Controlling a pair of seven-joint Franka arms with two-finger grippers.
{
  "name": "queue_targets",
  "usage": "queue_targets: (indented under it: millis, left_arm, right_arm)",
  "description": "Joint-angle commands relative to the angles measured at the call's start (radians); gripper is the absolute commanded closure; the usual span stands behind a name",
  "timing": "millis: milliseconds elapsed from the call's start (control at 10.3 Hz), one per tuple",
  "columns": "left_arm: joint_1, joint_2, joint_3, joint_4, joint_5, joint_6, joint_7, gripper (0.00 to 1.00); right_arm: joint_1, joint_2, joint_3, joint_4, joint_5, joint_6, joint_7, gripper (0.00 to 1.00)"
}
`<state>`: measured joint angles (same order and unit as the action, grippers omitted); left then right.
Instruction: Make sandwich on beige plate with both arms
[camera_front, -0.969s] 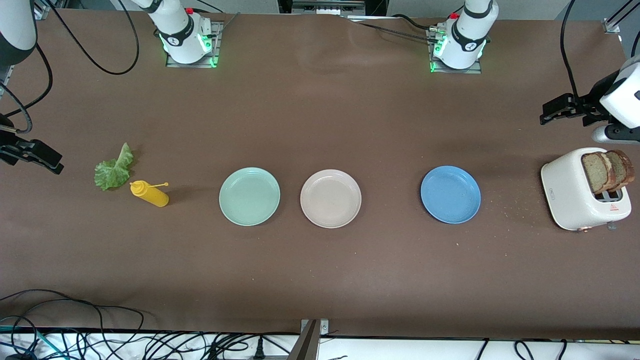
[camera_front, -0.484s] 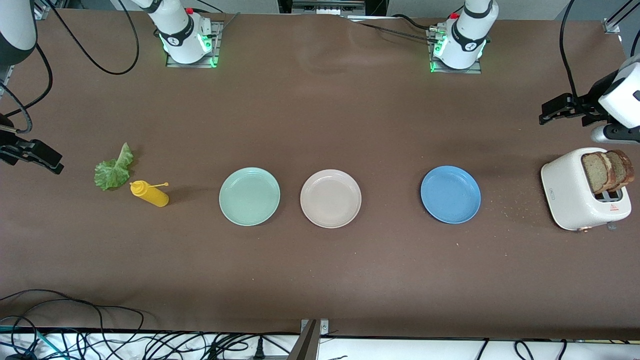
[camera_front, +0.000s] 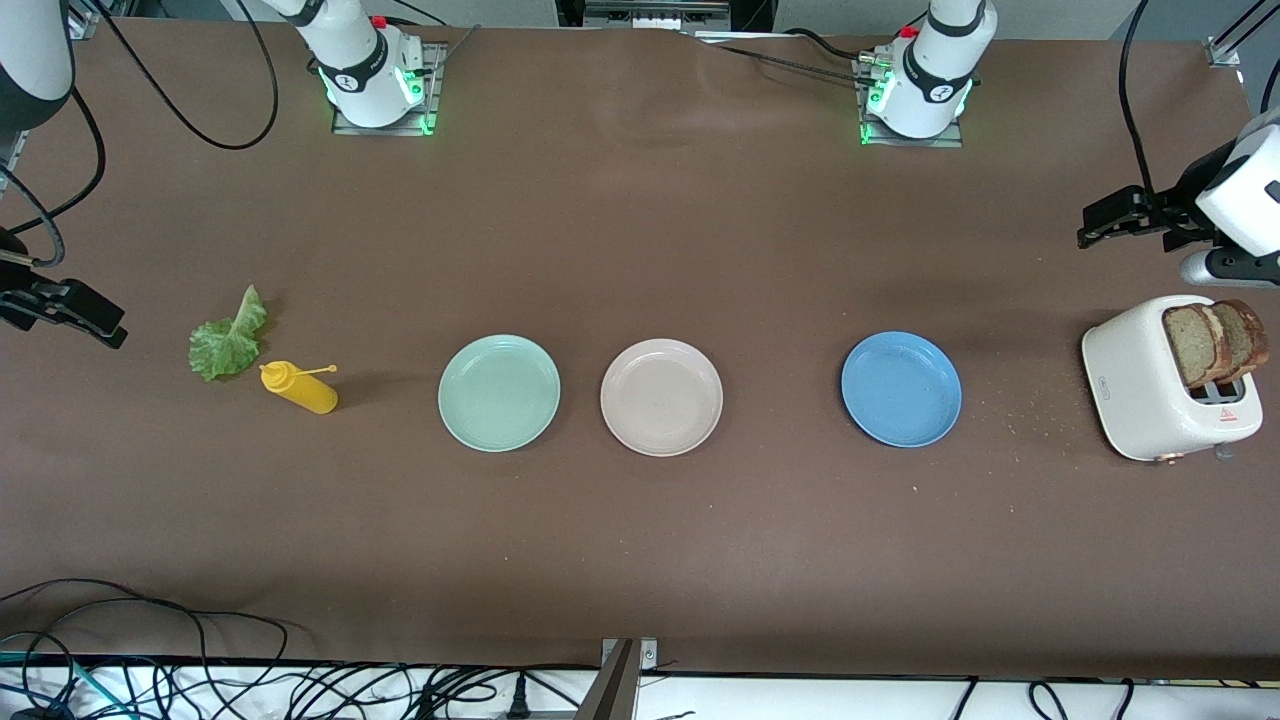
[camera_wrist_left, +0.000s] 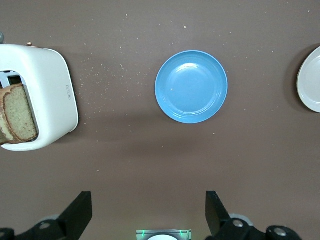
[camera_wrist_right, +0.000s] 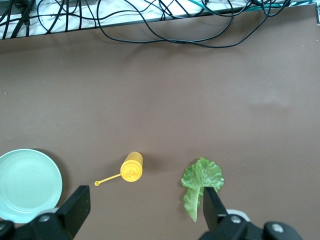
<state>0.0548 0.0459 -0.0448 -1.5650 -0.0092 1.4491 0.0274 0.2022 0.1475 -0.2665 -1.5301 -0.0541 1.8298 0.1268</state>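
The left gripper (camera_front: 1100, 222), fingers apart and empty, hangs near the toaster (camera_front: 1140, 395) holding 2 bread slices (camera_front: 1215, 342); the right gripper (camera_front: 95, 322), also spread and empty, is nearer the lettuce (camera_front: 228, 338).

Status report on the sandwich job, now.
Left gripper open, above table near toaster; right gripper open near lettuce. Bread slices in toaster, beige plate bare. Yellow bottle beside lettuce.
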Motion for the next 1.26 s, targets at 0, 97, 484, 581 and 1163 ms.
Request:
queue_targets:
  millis: [0, 97, 484, 581, 1163]
  left_arm:
    - [0.002, 0.005, 0.002, 0.023, -0.029, -0.019, 0.023, 0.00]
    - [0.002, 0.005, 0.002, 0.022, -0.029, -0.021, 0.023, 0.00]
    - [0.002, 0.005, 0.002, 0.022, -0.029, -0.021, 0.023, 0.00]
    - [0.002, 0.005, 0.002, 0.022, -0.029, -0.021, 0.023, 0.00]
    - [0.058, 0.112, 0.019, 0.045, -0.005, -0.019, 0.012, 0.00]
  right_arm:
    - [0.002, -0.002, 0.000, 0.004, 0.007, -0.006, 0.002, 0.00]
    - [0.002, -0.002, 0.000, 0.004, 0.007, -0.006, 0.002, 0.00]
    - [0.002, -0.002, 0.000, 0.004, 0.007, -0.006, 0.002, 0.00]
    - [0.002, -0.002, 0.000, 0.004, 0.007, -0.006, 0.002, 0.00]
    - [0.002, -0.002, 0.000, 0.004, 0.007, -0.006, 0.001, 0.00]
